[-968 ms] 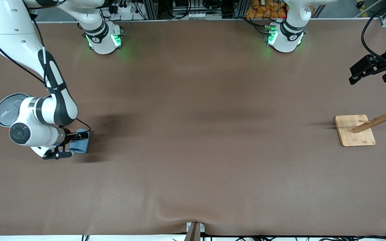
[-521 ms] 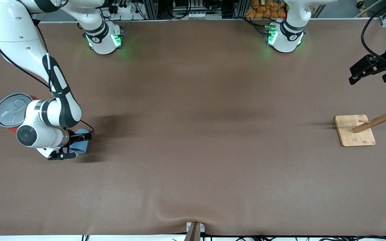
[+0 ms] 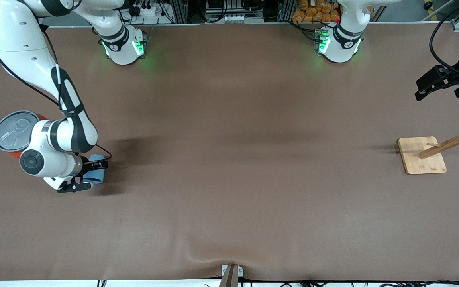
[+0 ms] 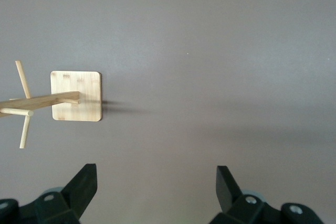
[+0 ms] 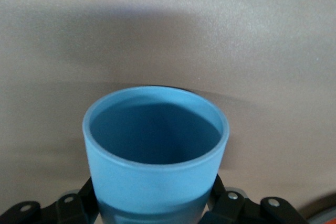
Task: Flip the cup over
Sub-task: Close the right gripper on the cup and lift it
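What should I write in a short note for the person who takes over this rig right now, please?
Right claw: shut on the cup, at the right arm's end of the table, beside the orange can. The cup lies sideways in the grip, its mouth facing toward the wrist.
Left claw: open, holding nothing, waiting up in the air over the table's edge near the wooden rack.
Done: cup grasped.
Left: finish turning the cup, set it on the table, release.
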`<state>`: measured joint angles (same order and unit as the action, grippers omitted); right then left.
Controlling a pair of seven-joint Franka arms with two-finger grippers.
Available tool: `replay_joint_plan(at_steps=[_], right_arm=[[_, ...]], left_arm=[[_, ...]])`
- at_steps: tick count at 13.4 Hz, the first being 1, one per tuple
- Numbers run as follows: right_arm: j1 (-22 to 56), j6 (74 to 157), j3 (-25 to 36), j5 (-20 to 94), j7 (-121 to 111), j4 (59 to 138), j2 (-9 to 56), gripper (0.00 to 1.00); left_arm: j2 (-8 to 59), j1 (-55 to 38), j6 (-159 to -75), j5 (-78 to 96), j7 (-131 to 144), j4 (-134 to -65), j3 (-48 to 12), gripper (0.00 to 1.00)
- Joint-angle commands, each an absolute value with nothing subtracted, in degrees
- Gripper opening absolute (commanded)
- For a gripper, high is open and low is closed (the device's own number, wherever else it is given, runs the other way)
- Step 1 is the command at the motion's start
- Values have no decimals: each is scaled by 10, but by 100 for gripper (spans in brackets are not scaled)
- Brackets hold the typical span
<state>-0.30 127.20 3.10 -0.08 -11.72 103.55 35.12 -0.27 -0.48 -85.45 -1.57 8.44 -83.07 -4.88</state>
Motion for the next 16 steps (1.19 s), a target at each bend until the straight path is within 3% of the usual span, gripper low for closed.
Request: replay_joint_plan(at_steps=[1, 9, 13, 16], right_arm=[[-9, 1266, 31, 6, -172, 1012, 357, 58], [-3, 1231, 21, 7, -414, 929, 350, 60], [4, 1244, -69, 8, -500, 918, 353, 63], [71, 1314, -126, 4, -500, 917, 357, 63]], left_arm=[[-11, -2, -848, -7, 73, -831, -49, 100], [-11, -1, -848, -7, 72, -831, -47, 100], [-11, -1, -848, -7, 72, -831, -47, 100], [-11, -1, -848, -7, 72, -831, -47, 100]])
